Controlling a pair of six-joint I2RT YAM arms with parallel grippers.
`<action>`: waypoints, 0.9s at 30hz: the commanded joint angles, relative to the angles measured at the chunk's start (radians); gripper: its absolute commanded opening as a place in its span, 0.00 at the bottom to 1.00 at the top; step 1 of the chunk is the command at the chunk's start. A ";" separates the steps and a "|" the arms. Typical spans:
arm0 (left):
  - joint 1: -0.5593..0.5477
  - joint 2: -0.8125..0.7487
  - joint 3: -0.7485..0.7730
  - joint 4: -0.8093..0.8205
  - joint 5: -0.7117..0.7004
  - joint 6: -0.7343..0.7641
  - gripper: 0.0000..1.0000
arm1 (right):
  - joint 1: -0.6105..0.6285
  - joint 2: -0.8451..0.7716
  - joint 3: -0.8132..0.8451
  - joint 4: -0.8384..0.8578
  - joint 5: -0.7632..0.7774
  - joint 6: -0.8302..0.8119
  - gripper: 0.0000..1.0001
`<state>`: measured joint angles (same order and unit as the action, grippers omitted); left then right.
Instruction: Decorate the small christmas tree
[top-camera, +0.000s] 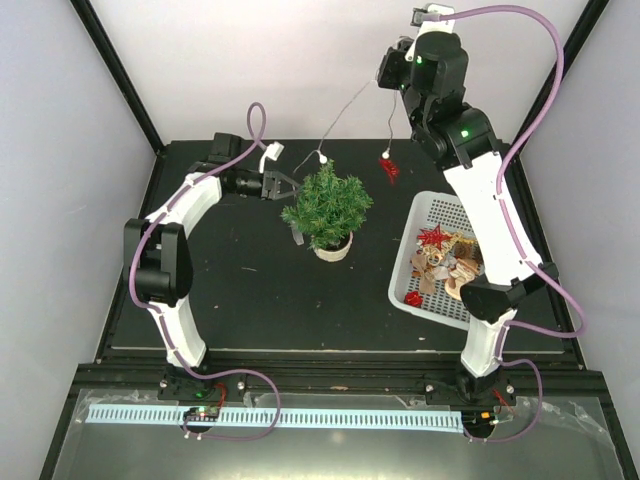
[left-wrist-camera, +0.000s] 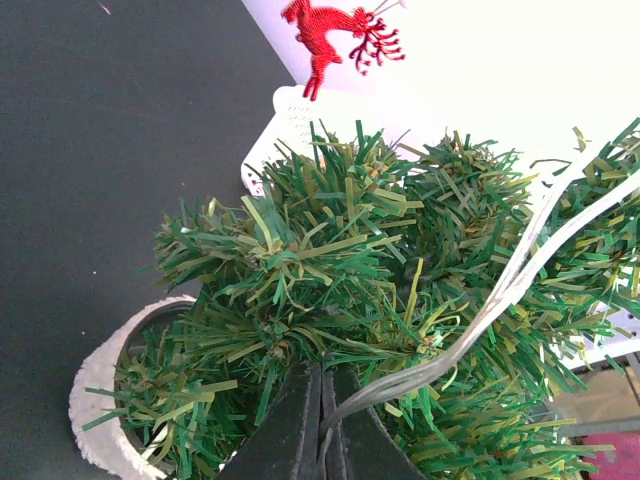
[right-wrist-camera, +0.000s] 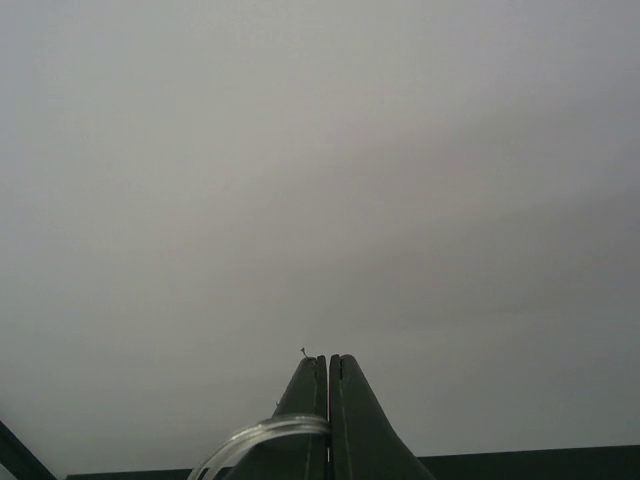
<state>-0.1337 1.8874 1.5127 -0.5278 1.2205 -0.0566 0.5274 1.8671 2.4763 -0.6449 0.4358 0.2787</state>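
1. Black tabletop (top-camera: 230, 290) with pale walls on three sides carries the small christmas tree (top-camera: 328, 205), which stands upright in its white pot (top-camera: 333, 247) near the middle.
2. The left gripper (left-wrist-camera: 322, 400) sits low at the tree's left side, its fingertips right at the outer branches. Its jaws are pressed together, pinching a thin clear wire (left-wrist-camera: 520, 268).
3. From those jaws the wire runs up and to the right across the green branches.
4. The right gripper (right-wrist-camera: 328, 372) is raised high above the table, behind and to the right of the tree and well apart from it. Its jaws are closed too, with a loop of clear wire caught between them, and its wrist view shows only bare wall beyond.
5. A red reindeer (top-camera: 388, 167) hangs in the air on a fine thread below the right gripper, just beside the tree's upper right.
6. A white basket (top-camera: 402, 280) of ornaments lies on the table to the right of the tree, near it but apart.
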 joint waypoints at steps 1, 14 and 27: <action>0.016 -0.004 -0.003 0.044 0.040 -0.031 0.02 | -0.020 0.001 0.025 0.054 -0.043 0.045 0.01; 0.013 0.001 -0.012 0.064 0.046 -0.055 0.02 | -0.050 0.026 -0.031 0.017 -0.017 0.079 0.01; -0.011 0.003 0.001 0.030 0.042 -0.024 0.10 | -0.118 -0.159 -0.289 0.021 0.032 0.084 0.01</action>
<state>-0.1387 1.8874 1.5005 -0.4831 1.2400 -0.1040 0.4068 1.8458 2.2467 -0.6701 0.4210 0.3725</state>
